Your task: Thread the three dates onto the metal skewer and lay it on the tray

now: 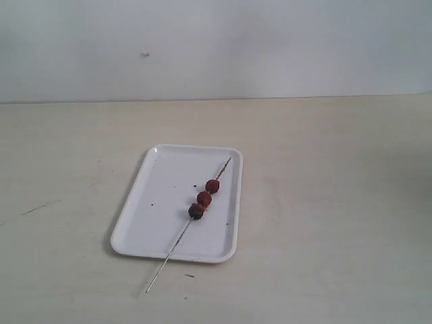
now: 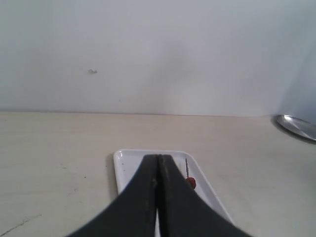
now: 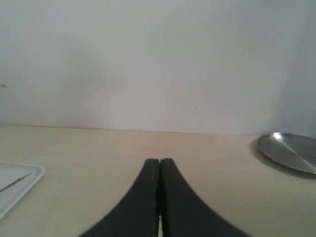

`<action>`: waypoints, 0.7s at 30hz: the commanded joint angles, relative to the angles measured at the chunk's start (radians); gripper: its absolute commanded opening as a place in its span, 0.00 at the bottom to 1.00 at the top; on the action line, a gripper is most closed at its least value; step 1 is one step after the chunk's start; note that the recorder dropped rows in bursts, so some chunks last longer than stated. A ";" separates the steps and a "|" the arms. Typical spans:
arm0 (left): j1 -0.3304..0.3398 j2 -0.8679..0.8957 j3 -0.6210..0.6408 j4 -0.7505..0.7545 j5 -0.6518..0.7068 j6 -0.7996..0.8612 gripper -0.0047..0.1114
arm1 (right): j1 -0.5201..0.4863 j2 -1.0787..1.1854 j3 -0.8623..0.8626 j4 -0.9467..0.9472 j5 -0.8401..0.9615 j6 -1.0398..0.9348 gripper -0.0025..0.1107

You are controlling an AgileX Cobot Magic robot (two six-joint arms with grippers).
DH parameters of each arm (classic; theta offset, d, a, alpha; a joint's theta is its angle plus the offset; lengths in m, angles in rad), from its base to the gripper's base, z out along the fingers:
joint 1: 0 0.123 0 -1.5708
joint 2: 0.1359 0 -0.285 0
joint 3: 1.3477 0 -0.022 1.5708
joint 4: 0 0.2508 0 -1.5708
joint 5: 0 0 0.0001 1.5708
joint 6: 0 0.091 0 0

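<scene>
The white tray [image 1: 162, 202] lies on the table in the exterior view. Across it runs the thin metal skewer [image 1: 177, 243], its lower end sticking out past the tray's near rim. Three dates [image 1: 204, 198] sit threaded in a row on it, the lowest one darkest. No arm shows in the exterior view. In the left wrist view my left gripper [image 2: 158, 158] is shut with nothing in it, held back from the tray [image 2: 128, 163]; one red date [image 2: 191, 182] and the skewer tip [image 2: 186, 165] peek past its fingers. My right gripper [image 3: 159, 161] is shut and empty, with the tray's corner [image 3: 19, 180] off to one side.
A shiny metal plate [image 3: 289, 150] rests on the table near the wall, also caught at the edge of the left wrist view as a plate [image 2: 296, 126]. A dark scratch mark [image 1: 37, 208] lies on the table left of the tray. A pale wall rises behind the table.
</scene>
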 commanded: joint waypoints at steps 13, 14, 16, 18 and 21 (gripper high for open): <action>0.000 -0.008 0.005 -0.005 -0.007 -0.006 0.04 | -0.019 -0.005 0.084 -0.049 0.150 0.227 0.02; 0.000 -0.008 0.005 -0.005 -0.007 -0.006 0.04 | -0.019 -0.005 0.084 -0.047 0.142 0.230 0.02; 0.000 -0.008 0.005 -0.005 -0.007 -0.006 0.04 | -0.019 -0.005 0.084 -0.046 0.110 0.234 0.02; 0.000 -0.008 0.005 -0.005 -0.007 -0.006 0.04 | -0.019 -0.005 0.084 -0.046 0.108 0.234 0.02; 0.000 -0.008 0.005 -0.005 -0.007 -0.006 0.04 | -0.019 -0.005 0.084 -0.044 0.108 0.234 0.02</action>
